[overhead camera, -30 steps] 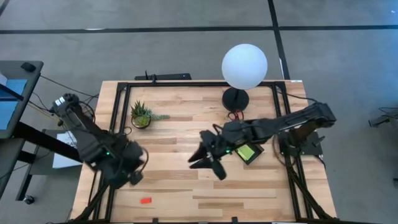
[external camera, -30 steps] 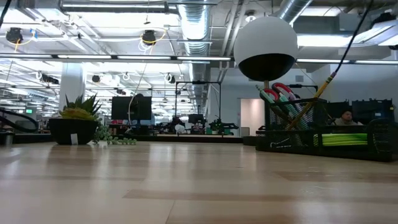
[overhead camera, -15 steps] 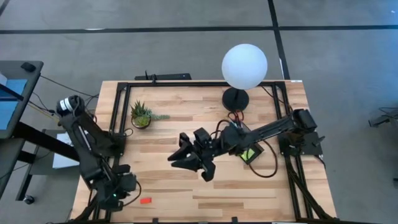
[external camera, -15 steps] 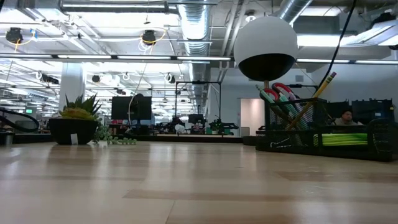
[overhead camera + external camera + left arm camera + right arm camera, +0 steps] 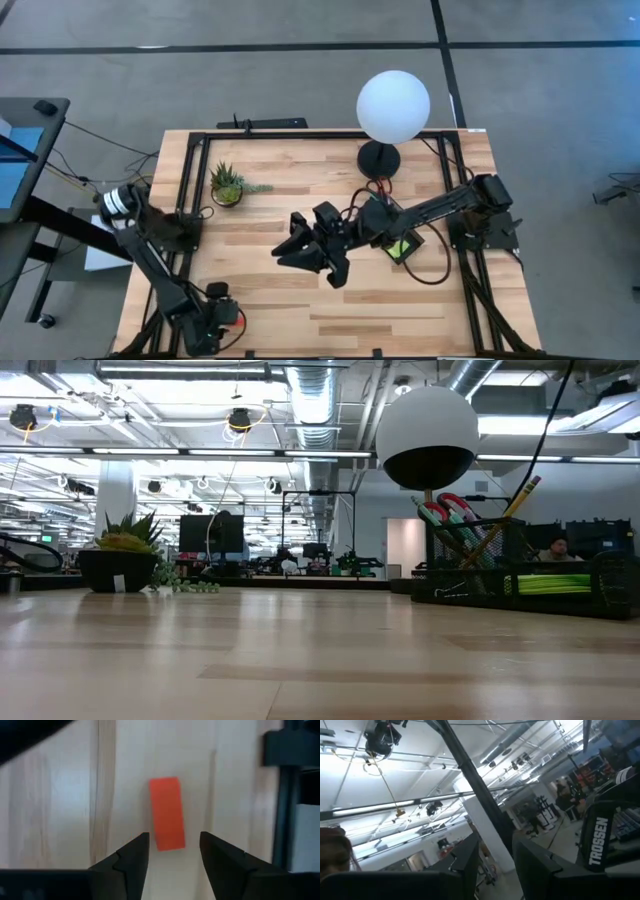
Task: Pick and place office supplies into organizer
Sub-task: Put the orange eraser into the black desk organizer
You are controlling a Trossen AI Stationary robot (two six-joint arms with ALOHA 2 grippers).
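**Your left fingers sit over the red piece**

Your left gripper (image 5: 222, 318) is down at the near left corner of the desk (image 5: 300, 310). Look through the left wrist view: the small red-orange piece (image 5: 167, 813) lies flat on the wood, and your two dark fingers (image 5: 131, 856) are apart, one on each side of its near end. They do not touch it.

Your right gripper (image 5: 300, 250) hangs over the middle of the desk. Its fingers are apart and hold nothing.

The organizer (image 5: 525, 585) stands on the right side of the desk, near the white globe lamp (image 5: 393, 106). In it you can see the red-handled scissors (image 5: 452, 512), a pencil (image 5: 513, 503) and the lime-green sticky-note pad (image 5: 397, 245). The small plant (image 5: 228, 184) sits at the far left.
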